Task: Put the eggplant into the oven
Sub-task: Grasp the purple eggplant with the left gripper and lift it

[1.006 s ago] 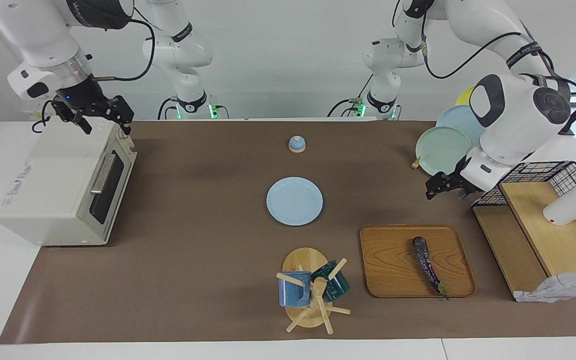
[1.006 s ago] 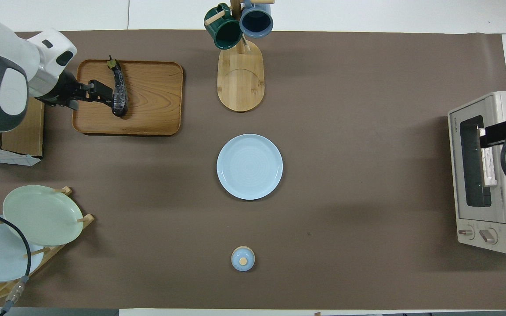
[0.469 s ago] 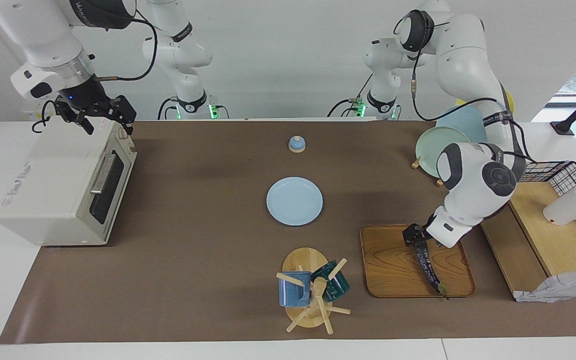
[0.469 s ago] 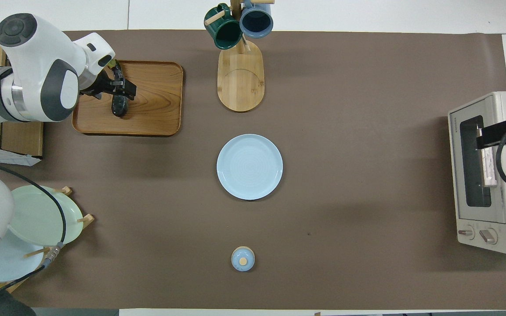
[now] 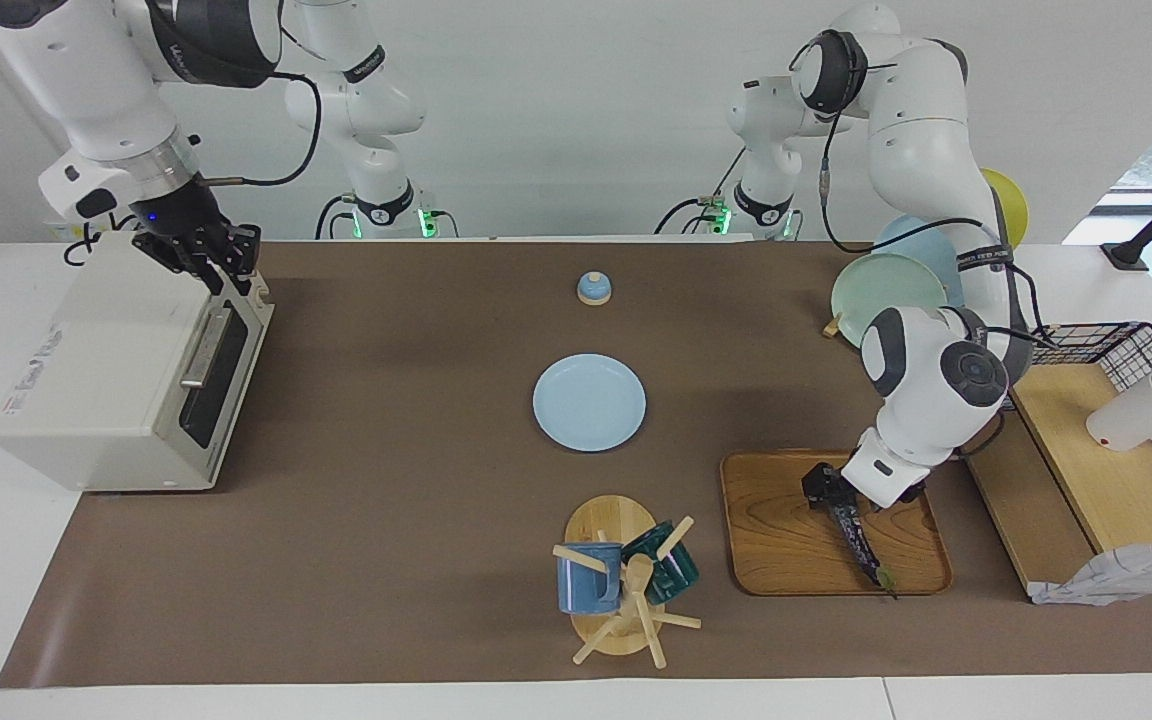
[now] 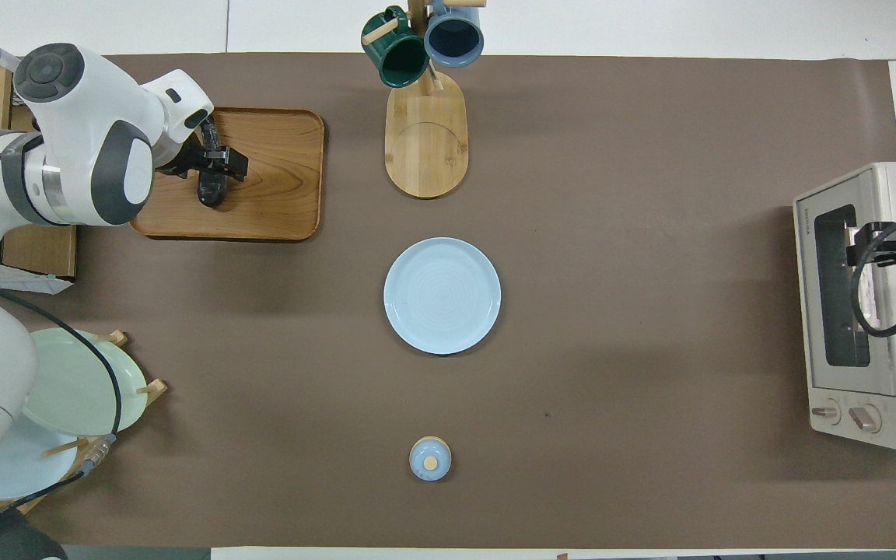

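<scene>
Left gripper [image 5: 829, 492] spread, low over thick end of eggplant [image 5: 857, 535], straddling it; no pinch yet. Eggplant lies on wooden tray [image 5: 776, 530] at left arm's end of table. Right gripper [image 5: 208, 262] over top front edge of oven [image 5: 116, 370], beside door handle [image 5: 204, 348]; cannot tell its fingers. Oven door looks closed. Risk: slender curved eggplant, gripped near one end, may swing or slip.
</scene>
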